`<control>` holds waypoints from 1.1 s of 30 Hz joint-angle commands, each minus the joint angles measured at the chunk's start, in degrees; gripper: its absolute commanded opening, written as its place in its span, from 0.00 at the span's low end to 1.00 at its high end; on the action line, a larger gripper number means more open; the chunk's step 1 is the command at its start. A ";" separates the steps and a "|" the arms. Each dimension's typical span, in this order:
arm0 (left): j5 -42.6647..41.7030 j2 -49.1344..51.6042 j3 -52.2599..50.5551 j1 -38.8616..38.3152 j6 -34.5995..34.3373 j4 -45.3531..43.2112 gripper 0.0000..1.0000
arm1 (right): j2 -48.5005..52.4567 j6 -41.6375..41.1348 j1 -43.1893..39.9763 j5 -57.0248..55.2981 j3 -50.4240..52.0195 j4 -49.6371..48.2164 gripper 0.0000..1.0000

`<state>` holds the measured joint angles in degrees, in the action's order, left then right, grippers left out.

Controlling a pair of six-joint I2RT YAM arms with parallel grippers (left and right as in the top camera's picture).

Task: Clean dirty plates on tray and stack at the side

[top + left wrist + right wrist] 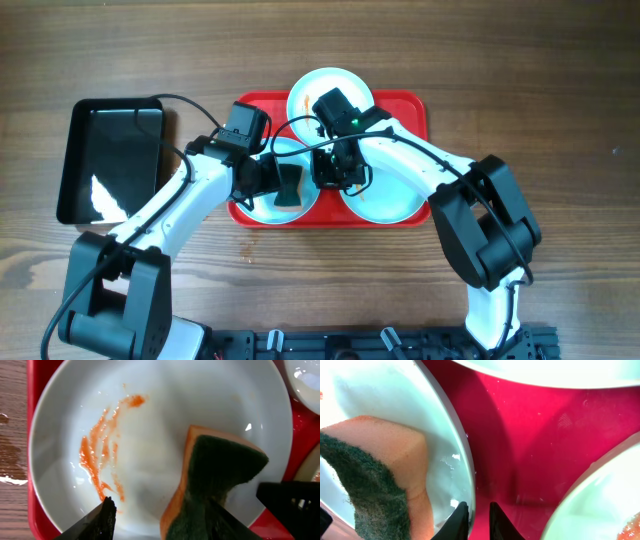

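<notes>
The left gripper is hovering part-open over the near-left plate. One fingertip is standing clear of the sponge, so nothing is being clamped. Whether the other fingertip is touching the sponge cannot be told. The orange sponge is lying flat in the plate, its dark green scouring face showing to the left wrist camera. An orange-red smear is streaking the plate's floor beside the sponge, apart from it.

The right gripper is straddling that same plate's rim on the side facing the tray's middle. Its two fingers are nearly together, with the rim running down between them and droplets glistening just inside it.

All three plates are sitting on the red tray, which is lying mid-table toward the far edge. The near-right plate, partly hidden under the right arm, is showing an orange trace at its edge. The far plate is overhanging the tray's far rim. A black tray is lying toward the table's left edge, apart from the red one.
</notes>
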<state>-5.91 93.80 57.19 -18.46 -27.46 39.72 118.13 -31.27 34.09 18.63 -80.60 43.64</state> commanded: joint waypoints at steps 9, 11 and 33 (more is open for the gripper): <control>-3.61 0.59 0.90 -3.80 0.22 -4.59 0.75 | 1.68 -0.20 0.24 0.70 0.63 0.02 0.16; -1.99 2.05 0.90 -4.61 0.04 -5.51 0.74 | 1.68 -0.20 0.24 0.70 0.63 0.17 0.16; 4.35 7.78 0.92 -6.38 -0.04 -6.99 0.30 | 1.68 -0.20 0.24 0.70 0.63 0.07 0.16</control>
<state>-4.51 100.68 57.30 -24.71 -27.77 32.53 118.15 -31.29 34.09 18.61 -80.60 43.64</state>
